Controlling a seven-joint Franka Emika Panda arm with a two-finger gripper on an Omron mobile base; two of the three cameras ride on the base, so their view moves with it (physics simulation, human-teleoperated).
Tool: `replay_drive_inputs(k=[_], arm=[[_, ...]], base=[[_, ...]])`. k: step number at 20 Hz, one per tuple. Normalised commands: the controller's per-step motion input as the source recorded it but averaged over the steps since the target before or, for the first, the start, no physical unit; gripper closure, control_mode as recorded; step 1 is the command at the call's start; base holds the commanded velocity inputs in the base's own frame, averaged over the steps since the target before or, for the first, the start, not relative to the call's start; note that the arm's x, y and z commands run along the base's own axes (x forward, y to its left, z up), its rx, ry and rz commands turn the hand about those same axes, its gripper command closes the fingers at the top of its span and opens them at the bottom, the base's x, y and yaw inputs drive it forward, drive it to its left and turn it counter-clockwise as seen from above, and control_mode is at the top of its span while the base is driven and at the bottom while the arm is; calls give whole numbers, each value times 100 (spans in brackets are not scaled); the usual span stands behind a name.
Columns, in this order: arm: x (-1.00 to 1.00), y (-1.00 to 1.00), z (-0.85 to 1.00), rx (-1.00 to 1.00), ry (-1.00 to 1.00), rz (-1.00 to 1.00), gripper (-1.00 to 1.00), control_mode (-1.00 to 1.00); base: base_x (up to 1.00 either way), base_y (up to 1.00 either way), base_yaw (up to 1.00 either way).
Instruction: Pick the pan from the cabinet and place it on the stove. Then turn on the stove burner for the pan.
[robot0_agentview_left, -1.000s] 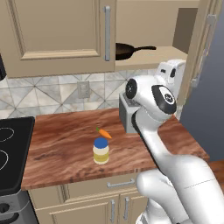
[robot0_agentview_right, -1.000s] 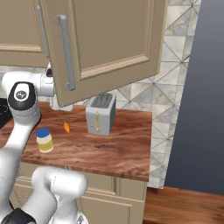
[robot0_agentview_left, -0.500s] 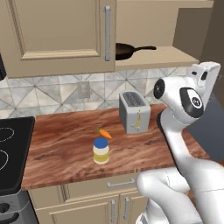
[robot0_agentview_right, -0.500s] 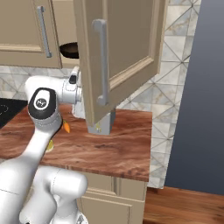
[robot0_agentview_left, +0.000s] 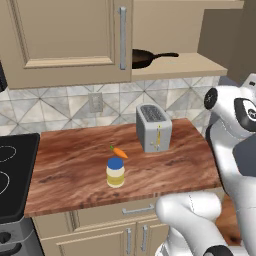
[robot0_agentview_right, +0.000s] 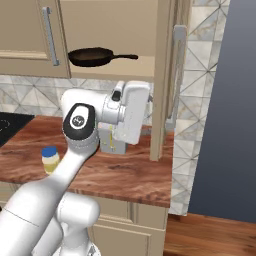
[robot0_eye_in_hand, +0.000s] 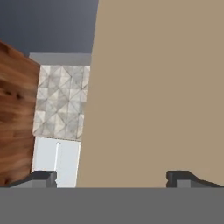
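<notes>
Your gripper (robot0_eye_in_hand: 111, 177) sits with fingers spread wide, nothing between them, facing the cabinet's tan door. On the counter (robot0_agentview_left: 75, 165): a blue-lidded jar (robot0_agentview_left: 115, 172), carrot (robot0_agentview_left: 118, 151), toaster (robot0_agentview_left: 154, 127); no readable labels. Farthest, the pan (robot0_agentview_right: 91, 56) rests on the open cabinet (robot0_agentview_right: 120, 35) shelf, handle pointing right.

Open door (robot0_agentview_right: 164, 75) beside pan (robot0_agentview_right: 91, 56)

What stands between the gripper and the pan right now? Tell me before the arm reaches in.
Nothing does; the cabinet's open right door is to the right of both. It stands edge-on beside the hand, and in the hand view its tan panel sits right in front of the open gripper. The pan lies on the shelf behind and above, with its compartment's front uncovered.
</notes>
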Motion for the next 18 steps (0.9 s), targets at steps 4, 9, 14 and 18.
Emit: replay_drive_inputs(k=[4,9,14,18], arm=[[-14,-21,0,10,0,-1,-100,-100],[-25,51,-1,8,-11,0,-100,-100],[-28,96,-4,9,-21,4,-100,-100],[-30,100,-1,13,-28,8,-100,-100]], base=[[0,0,0],[0,0,0],[0,0,0],[0,0,0]])
